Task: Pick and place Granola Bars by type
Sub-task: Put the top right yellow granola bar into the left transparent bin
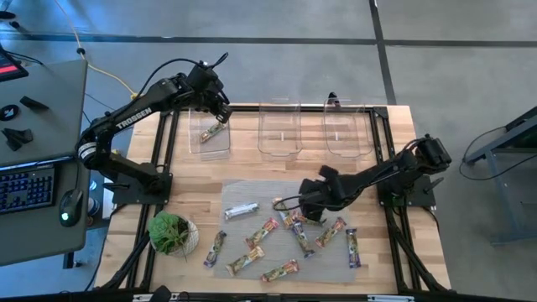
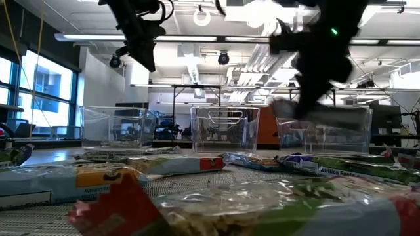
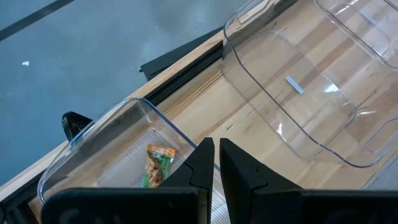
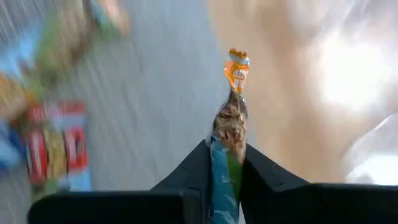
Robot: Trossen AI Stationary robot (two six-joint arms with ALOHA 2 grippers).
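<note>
Right gripper (image 4: 225,171) clamped on a granola bar (image 4: 231,121) above the mat; left gripper (image 3: 216,163), jaws together, over the left bin (image 1: 201,144).

We read this as a lab or workshop: polished concrete floor (image 1: 252,21), exposed ceiling ducts (image 2: 256,65), strip lights, a keyboard desk (image 1: 38,159) beside the rig.

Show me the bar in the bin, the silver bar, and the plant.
Bar in the left bin (image 3: 155,167): left wrist view, wrapper's middle.
Silver bar (image 1: 241,210): high view, wrapper's middle.
Green plant (image 1: 168,231): high view, its leaves.
</note>
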